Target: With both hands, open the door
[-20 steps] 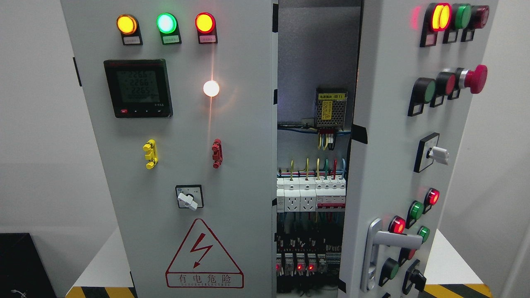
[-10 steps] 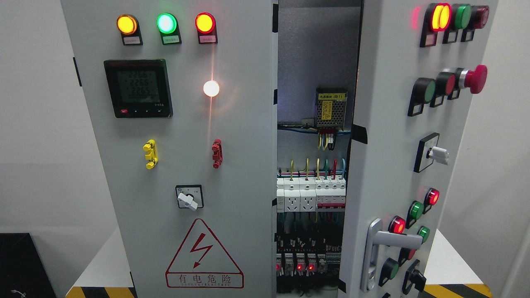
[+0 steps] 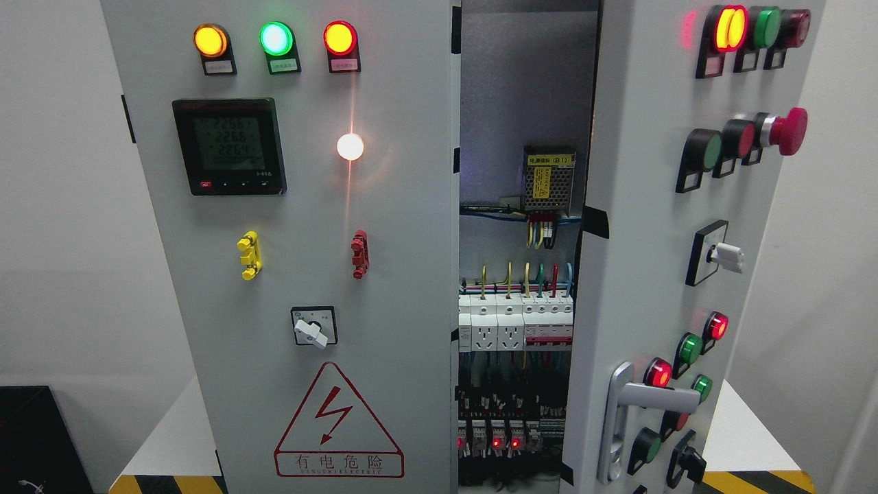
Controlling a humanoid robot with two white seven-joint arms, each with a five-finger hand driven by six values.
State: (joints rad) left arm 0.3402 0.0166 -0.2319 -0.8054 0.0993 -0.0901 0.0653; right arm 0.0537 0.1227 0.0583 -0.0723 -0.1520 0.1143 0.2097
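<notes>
White wall behind smooth grey metal cabinet (image 3: 384,274), right door (image 3: 638,240) ajar.

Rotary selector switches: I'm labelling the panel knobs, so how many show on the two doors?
3: one white-handled on the left door under the red terminal; one white-handled mid right door; one black at the right door's bottom. Others may lie below the frame.

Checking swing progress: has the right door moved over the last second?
No. The right door edge still covers the same part of the power supply inside.
</notes>
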